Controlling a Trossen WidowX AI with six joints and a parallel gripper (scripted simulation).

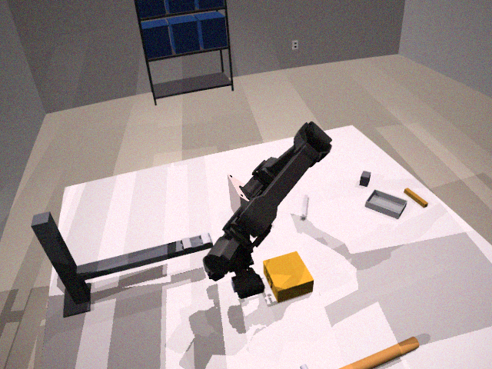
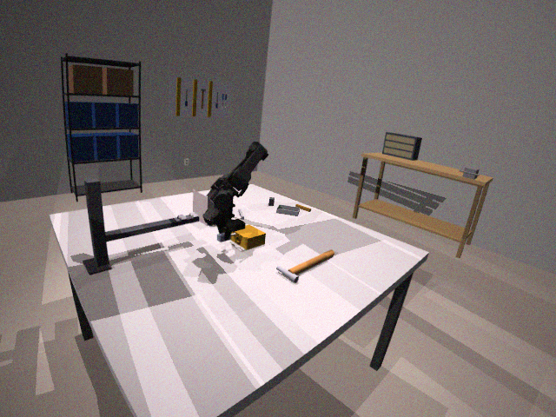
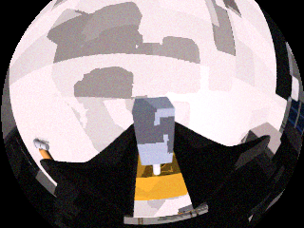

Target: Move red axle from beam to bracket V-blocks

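Pinches a blue-grey block (image 2: 221,237) (image 3: 154,123) in the tool (image 1: 247,284) (image 2: 224,233) (image 3: 152,125), with a short white pin (image 3: 157,169) sticking out from its end. Hangs low over the middle of the worktop (image 1: 158,202) (image 2: 210,327) (image 3: 228,111), beside a yellow box (image 1: 287,276) (image 2: 248,236) (image 3: 161,187); cannot tell from the views whether touching it. Cannot make out the red axle anywhere, nor say whether seated in the beam. Near the left edge, seen from the top, rises a dark post (image 1: 61,257) (image 2: 96,224) on a flat foot, with a dark bar (image 1: 127,260) (image 2: 143,227) reaching in towards the middle and carrying pale pieces (image 1: 196,241) (image 2: 186,217) at its free end. Stands upright behind the arm, a pale plate (image 1: 235,196) (image 2: 201,202). Towards the far-right corner and right edge, lie a grey tray (image 1: 385,204) (image 2: 287,209), a small dark cube (image 1: 364,178) (image 2: 271,201) and a yellow-brown bar (image 1: 415,197) (image 2: 302,208). Well apart from these, lies a wooden-handled hammer (image 1: 381,354) (image 2: 312,261) (image 3: 43,147).
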